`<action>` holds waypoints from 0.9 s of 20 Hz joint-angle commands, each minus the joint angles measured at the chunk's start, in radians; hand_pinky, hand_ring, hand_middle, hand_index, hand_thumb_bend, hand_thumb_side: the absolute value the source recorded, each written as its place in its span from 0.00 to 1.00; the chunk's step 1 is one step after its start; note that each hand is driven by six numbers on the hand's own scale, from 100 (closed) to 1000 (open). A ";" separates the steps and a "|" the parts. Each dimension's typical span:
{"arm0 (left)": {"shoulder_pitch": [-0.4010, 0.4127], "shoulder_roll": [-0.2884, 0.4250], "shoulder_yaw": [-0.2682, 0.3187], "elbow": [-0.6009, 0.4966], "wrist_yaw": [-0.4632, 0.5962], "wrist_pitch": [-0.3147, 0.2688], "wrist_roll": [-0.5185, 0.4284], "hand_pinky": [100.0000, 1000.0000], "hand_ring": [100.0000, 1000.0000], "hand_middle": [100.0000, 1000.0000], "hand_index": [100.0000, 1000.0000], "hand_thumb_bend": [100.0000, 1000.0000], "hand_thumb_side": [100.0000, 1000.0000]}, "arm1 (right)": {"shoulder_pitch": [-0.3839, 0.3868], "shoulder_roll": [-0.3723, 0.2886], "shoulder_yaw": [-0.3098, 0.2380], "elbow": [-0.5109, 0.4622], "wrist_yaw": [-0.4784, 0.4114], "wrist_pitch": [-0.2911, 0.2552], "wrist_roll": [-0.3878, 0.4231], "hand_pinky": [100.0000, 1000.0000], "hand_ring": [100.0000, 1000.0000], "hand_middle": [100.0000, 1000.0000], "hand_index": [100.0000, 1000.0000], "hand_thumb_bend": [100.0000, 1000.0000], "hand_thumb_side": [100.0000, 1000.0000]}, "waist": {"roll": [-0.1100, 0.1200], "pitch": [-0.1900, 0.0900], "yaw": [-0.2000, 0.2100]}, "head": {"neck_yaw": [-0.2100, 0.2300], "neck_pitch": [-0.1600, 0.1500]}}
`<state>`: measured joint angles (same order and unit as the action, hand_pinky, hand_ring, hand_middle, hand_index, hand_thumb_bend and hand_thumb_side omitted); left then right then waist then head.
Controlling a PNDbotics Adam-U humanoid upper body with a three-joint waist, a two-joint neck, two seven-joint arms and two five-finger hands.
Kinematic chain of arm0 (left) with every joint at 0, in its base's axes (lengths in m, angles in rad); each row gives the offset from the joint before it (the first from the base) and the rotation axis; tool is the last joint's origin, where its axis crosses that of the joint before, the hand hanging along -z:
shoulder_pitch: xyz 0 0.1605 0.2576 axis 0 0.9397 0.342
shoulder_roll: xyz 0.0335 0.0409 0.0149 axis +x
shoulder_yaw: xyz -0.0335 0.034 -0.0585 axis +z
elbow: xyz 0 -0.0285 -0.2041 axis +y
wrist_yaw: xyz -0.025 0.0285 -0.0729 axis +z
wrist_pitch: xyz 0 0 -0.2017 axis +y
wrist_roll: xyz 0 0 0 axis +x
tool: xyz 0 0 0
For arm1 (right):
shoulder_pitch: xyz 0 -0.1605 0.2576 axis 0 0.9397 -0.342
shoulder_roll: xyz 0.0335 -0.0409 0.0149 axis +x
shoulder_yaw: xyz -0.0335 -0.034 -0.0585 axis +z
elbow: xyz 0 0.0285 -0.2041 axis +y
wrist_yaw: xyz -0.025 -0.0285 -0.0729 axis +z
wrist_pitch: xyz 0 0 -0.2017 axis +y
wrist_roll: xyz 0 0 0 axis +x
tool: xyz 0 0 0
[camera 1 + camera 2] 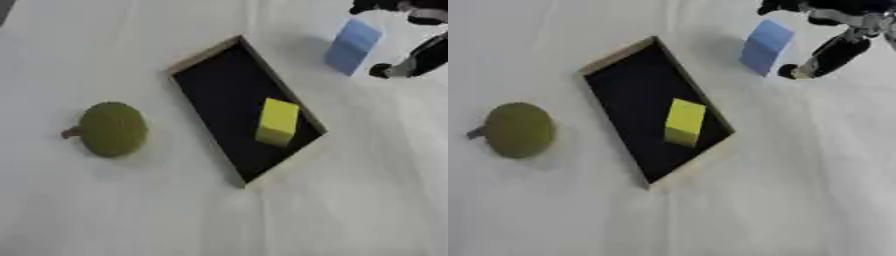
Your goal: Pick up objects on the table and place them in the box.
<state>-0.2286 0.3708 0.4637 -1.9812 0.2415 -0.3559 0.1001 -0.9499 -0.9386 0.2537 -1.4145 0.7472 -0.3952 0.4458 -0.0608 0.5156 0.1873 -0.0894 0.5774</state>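
I see the pale blue rectangular block [765, 46] at far right on the white cloth table [350, 200], my right hand [833, 30] spread around it without closing. A yellow block [278, 121] sits in the shallow black wood-rimmed box [210, 82]; an olive round fruit-like object [111, 129] lies left.

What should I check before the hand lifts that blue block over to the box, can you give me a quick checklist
1. Right hand at the blue block: ok, its fingers are at the block's top and right side.
2. Grip closed on the block: not yet, the hand is open.
3. Box has free floor: ok, only the yellow block lies inside, near the lower right wall.
4. Path from block to box: ok, only bare white cloth between them.
5. Green round object out of the way: ok, it is left of the box, apart from it.
6. Left hand: not in view.
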 commanded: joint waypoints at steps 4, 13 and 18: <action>0.002 0.029 -0.001 -0.019 0.002 -0.001 -0.007 0.85 0.71 0.58 0.81 0.00 0.55 | -0.033 -0.002 -0.023 0.050 -0.002 0.067 0.029 0.92 0.94 0.85 0.93 0.00 0.48 | 0.012 -0.027 0.001 | -0.006 -0.013; 0.002 0.027 -0.002 -0.019 0.006 0.007 -0.004 0.85 0.71 0.58 0.81 0.00 0.55 | -0.018 -0.008 -0.022 0.029 -0.102 0.155 0.107 0.90 0.92 0.82 0.93 0.00 0.89 | 0.014 -0.044 -0.017 | -0.006 0.002; 0.002 0.026 0.000 -0.019 0.007 0.010 -0.003 0.85 0.71 0.58 0.81 0.00 0.55 | -0.001 -0.016 -0.023 0.007 -0.127 0.175 0.115 0.90 0.93 0.82 0.93 0.00 1.00 | 0.014 -0.048 -0.026 | -0.002 0.010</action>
<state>-0.2262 0.3707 0.4583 -1.9812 0.2468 -0.3495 0.0968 -0.9396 -0.9188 0.2459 -1.3863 0.6314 -0.2279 0.5620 -0.0511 0.4988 0.1611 -0.0932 0.5849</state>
